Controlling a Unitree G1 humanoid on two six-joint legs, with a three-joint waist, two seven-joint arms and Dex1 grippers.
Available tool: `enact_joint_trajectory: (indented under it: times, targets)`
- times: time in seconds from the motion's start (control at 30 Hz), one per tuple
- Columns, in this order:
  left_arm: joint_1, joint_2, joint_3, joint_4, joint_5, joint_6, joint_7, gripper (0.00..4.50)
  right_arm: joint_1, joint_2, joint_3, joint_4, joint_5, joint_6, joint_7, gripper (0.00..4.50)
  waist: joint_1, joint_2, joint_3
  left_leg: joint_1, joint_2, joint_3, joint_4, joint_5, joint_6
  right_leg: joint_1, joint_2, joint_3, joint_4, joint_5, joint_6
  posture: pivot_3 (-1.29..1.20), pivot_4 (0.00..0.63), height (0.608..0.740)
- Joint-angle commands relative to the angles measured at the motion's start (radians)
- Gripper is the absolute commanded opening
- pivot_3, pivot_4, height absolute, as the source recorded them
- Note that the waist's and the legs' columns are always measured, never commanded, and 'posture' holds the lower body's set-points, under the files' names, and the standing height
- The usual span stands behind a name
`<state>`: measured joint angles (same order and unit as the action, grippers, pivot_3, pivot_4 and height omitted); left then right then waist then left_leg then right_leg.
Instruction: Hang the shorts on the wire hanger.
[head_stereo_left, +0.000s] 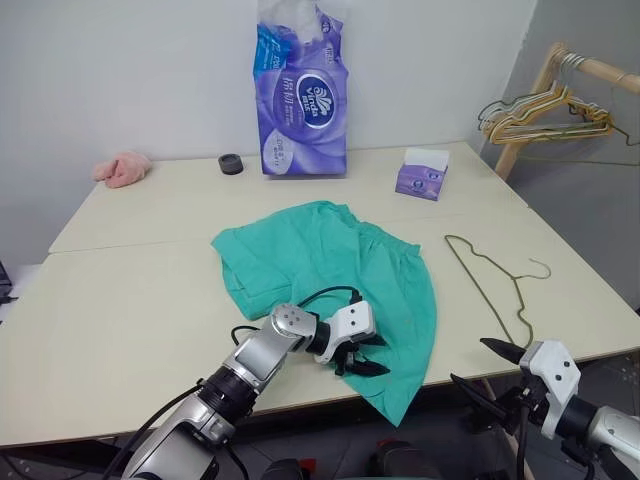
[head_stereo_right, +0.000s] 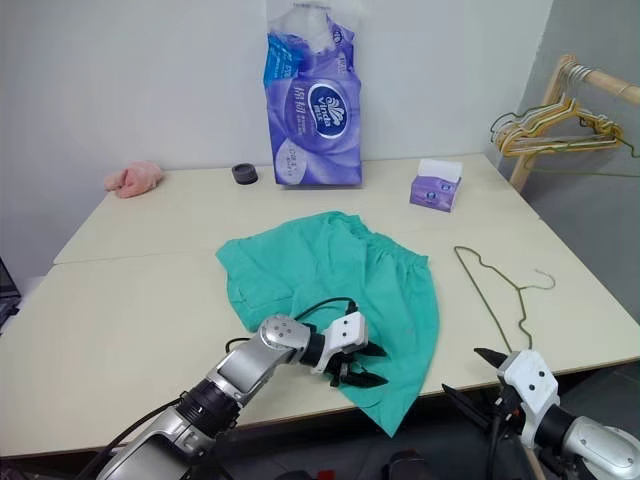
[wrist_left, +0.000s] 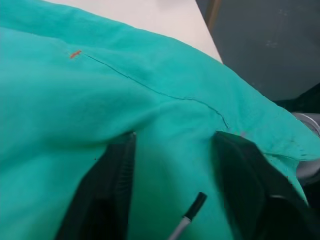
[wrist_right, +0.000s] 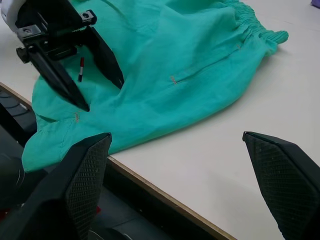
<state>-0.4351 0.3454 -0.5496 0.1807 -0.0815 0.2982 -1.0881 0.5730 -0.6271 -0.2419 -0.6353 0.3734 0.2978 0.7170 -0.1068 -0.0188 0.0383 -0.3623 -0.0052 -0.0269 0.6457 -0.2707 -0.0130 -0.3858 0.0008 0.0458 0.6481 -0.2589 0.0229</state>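
Task barely begun. Shorts (head_stereo_left: 330, 275) flat on table (head_stereo_left: 130, 300), hanger (head_stereo_left: 495, 285) well apart, untouched. My left gripper (head_stereo_left: 358, 358) straddles hem, jaws part-spread, nothing pinched. Right gripper (head_stereo_left: 490, 368) spread, empty.

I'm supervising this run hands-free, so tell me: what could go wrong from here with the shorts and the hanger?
1. The left gripper is pressed onto the shorts with cloth between its fingers; it may pinch one layer only.
2. One corner of the shorts overhangs the table edge, so a pull could drag them off.
3. The wire hanger lies apart, untouched.
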Motion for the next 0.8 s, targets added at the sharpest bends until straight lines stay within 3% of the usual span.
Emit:
enact_joint_trajectory:
  times: [0.03, 0.17, 0.2, 0.33, 0.53, 0.8]
  targets:
    - [0.011, -0.001, -0.001, -0.002, 0.014, 0.009, -0.002, 1.34, -0.018, -0.011, -0.004, -0.047, 0.003, 0.009, -0.004, 4.50, -0.001, 0.000, 0.000, 0.000, 0.000, 0.000, 0.000, 0.000, 0.000, 0.000, 0.000, 0.000, 0.000, 0.000, 0.000, -0.23, 0.038, 0.740]
    - [0.034, 0.032, 0.007, -0.035, 0.002, 0.009, -0.030, 0.17, -0.052, -0.020, -0.002, -0.037, -0.012, 0.009, -0.006, 4.50, -0.004, 0.000, 0.000, 0.000, 0.000, 0.000, 0.000, 0.000, 0.000, 0.000, 0.000, 0.000, 0.000, 0.000, 0.000, -0.23, 0.037, 0.740]
    - [0.041, 0.041, 0.011, -0.046, -0.003, 0.013, -0.038, 0.08, -0.060, -0.020, -0.003, -0.032, -0.014, 0.008, -0.007, 4.50, -0.005, 0.000, 0.000, 0.000, 0.000, 0.000, 0.000, 0.000, 0.000, 0.000, 0.000, 0.000, 0.000, 0.000, 0.000, -0.22, 0.035, 0.740]
    - [0.074, 0.094, 0.038, -0.091, -0.023, 0.019, -0.066, 0.08, -0.094, -0.021, 0.000, -0.020, -0.017, 0.011, -0.004, 4.50, -0.006, 0.000, 0.000, 0.000, 0.001, 0.000, 0.000, 0.000, 0.000, 0.000, 0.000, 0.000, 0.000, 0.000, 0.000, -0.22, 0.032, 0.740]
    - [0.123, 0.248, 0.179, -0.100, -0.078, 0.035, -0.086, 0.08, -0.191, -0.063, 0.056, 0.027, -0.101, -0.037, 0.015, 4.50, -0.012, 0.001, 0.001, 0.001, 0.002, -0.001, -0.001, 0.000, 0.000, -0.001, 0.000, 0.000, 0.001, -0.001, 0.000, -0.20, 0.038, 0.740]
    - [0.109, 0.419, 0.345, 0.083, -0.083, -0.044, -0.092, 0.08, -0.491, -0.137, 0.254, 0.296, -0.386, -0.249, 0.015, 4.50, -0.007, 0.000, 0.003, 0.003, 0.001, -0.001, -0.001, -0.001, 0.000, -0.001, 0.000, -0.001, 0.001, -0.001, -0.001, -0.15, 0.043, 0.740]
